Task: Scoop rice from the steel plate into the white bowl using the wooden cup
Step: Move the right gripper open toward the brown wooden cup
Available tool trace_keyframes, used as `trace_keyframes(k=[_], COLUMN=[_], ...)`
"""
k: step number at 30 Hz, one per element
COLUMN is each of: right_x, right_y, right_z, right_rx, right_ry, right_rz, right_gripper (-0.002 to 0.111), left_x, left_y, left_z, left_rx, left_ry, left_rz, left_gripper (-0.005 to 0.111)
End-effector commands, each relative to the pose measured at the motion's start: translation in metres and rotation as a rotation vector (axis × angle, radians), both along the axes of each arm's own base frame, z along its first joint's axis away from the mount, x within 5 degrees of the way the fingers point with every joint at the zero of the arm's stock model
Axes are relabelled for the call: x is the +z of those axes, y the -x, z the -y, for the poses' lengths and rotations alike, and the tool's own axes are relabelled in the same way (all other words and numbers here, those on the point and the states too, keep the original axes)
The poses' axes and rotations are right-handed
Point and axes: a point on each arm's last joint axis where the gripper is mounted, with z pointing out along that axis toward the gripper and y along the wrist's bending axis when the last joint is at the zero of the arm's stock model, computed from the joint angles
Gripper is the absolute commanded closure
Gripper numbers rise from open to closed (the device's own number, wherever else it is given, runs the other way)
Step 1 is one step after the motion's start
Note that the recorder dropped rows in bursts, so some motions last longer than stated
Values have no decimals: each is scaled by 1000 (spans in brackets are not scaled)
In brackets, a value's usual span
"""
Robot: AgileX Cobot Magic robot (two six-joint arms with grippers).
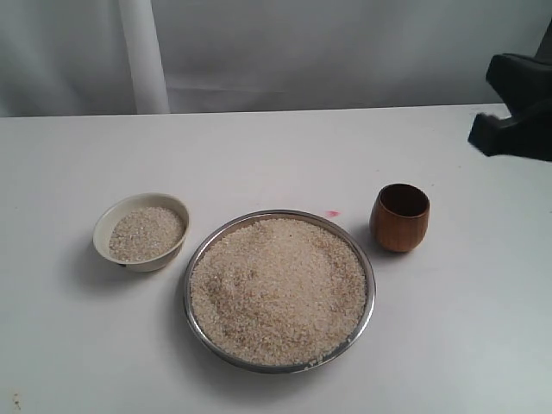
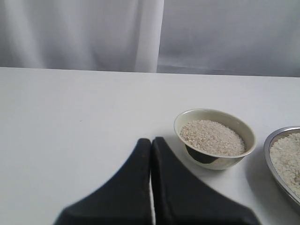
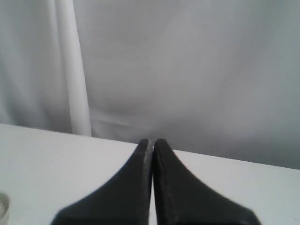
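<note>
The steel plate (image 1: 367,263) lies front and centre, heaped with rice (image 1: 278,289). Left of it stands the white bowl (image 1: 105,226), also holding rice. The wooden cup (image 1: 400,217) stands upright and empty to the plate's right. My right gripper (image 1: 516,110) hangs at the right edge, above and behind the cup; its fingers are pressed together on nothing (image 3: 152,140). My left gripper (image 2: 151,139) is shut and empty, near the white bowl (image 2: 206,159), with the steel plate's rim (image 2: 274,140) beyond; it is out of the exterior view.
A white table (image 1: 259,155) carries everything. A pale curtain with a white post (image 1: 145,56) runs along the back edge. A small pink mark (image 1: 332,213) lies just behind the plate.
</note>
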Motion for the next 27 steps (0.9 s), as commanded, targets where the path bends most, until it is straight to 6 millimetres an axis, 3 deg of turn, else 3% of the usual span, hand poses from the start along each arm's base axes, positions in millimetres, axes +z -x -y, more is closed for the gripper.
trace_keyframes(k=[1,4,7,17,23,27], right_x=[-31,-56,-96,-180,-193,-191], right_y=[-5,-13,-18,-25,-27,-28], right_z=[-3,-6,-8,-5,-2,-3], right_rx=[38,50,59,13,-29,-30], right_ry=[140,156,167,234,222,215], right_rz=[-67,-138,-234,-422,-458,-434], right_gripper=[108,108,108,108,107,89], left_x=[2,2,2,2,2,2], left_y=[0,0,0,0,0,0], left_z=[0,0,0,0,0,0], left_rx=[-4,-4,-3,-4,-4,-4], left_ry=[9,9,11,8,11,11], left_rz=[11,11,11,11,11,11], left_gripper=[107,107,107,107,107,107])
